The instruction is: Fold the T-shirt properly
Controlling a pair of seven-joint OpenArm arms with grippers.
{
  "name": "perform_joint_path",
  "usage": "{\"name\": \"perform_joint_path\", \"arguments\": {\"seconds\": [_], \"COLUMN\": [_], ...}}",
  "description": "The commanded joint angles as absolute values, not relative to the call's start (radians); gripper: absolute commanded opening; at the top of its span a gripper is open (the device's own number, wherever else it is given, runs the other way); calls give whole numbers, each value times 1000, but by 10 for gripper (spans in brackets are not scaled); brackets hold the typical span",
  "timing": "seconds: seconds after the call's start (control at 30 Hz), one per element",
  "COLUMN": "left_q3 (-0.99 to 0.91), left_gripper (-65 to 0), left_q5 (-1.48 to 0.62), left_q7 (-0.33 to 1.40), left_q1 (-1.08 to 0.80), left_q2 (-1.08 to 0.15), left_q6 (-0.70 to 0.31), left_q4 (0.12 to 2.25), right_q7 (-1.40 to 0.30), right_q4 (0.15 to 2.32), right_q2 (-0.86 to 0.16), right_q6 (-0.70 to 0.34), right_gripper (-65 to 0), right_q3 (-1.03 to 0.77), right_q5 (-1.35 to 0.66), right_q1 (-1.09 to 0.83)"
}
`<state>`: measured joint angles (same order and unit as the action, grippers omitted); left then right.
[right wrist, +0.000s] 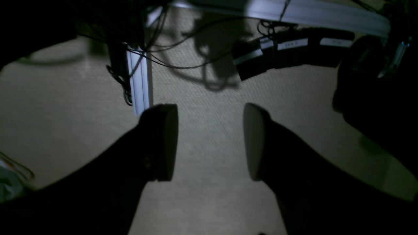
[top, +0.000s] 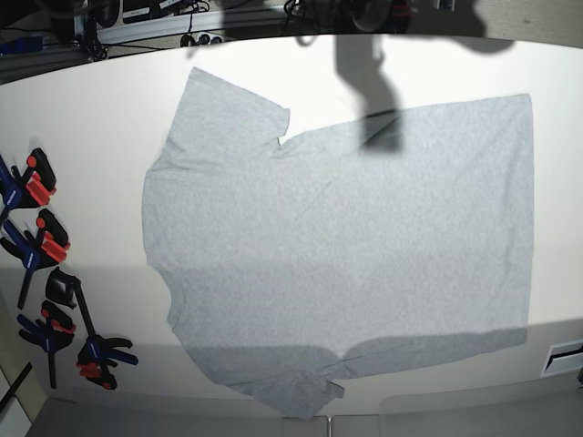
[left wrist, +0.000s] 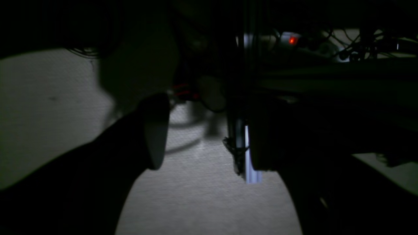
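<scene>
The light grey T-shirt [top: 337, 237] lies spread flat on the white table [top: 91, 137], plain side up. Its sleeves are at the upper left and lower middle, and its straight hem is at the right. No lettering shows. Neither arm appears in the base view; only a dark arm shadow falls on the shirt's top edge. My left gripper [left wrist: 218, 150] and my right gripper [right wrist: 210, 142] both hang over beige carpet, away from the shirt. Both are open and empty. The left wrist view is very dark, and its right finger is only a silhouette.
Several blue and black clamps [top: 46, 273] with red parts lie along the table's left edge. An aluminium frame leg [right wrist: 140, 81] stands near the right gripper and also shows in the left wrist view [left wrist: 249, 156]. Cables and a power strip with a red light [left wrist: 292, 40] lie on the floor.
</scene>
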<state>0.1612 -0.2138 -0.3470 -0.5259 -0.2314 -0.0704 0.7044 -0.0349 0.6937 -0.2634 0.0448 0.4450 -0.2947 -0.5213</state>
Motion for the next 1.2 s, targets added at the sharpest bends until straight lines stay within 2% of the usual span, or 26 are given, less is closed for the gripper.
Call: {"name": "perform_joint_path", "arguments": {"seconds": [0.0,0.13,0.37,0.7,1.0,1.07,1.17], "left_q3": [148,66,-103,-109,-111,-111,-111], "left_gripper": [-305,-305,-305,-305,-305,-305,-305], "left_q5": [-218,-219,-219,-219,-219,-219,-218], "left_q7": [-368,-368,-368,-367,-250,-208,-128], "left_q1": [-553,-586,-653,-861,-1058,-1086,-1116], "left_q2": [-242,-242,-253,-320,-335,-335,-333], "left_q6": [-51,-26,-15,-15,-13,36,170], "left_q4": [721,754,810,1063,1382,1444,1537], "right_q7": [-31,-41,-50,-63,-261,-278,-306], "right_q4": [717,793,935,1173,1449,1511,1598], "right_q2": [-273,-280,-286,-362,-431,-437,-438], "right_q6": [42,39,-31,-45,-44,-44,-44], "right_gripper": [-353,-353,-353,-353,-353,-353,-353], "right_q3": [428,334,196,182,181,179,156], "right_q5": [-299,-297,-292,-292,-292,-292,-292], "right_q1": [-552,-625,-772,-959,-1106,-1135,-1174]}}
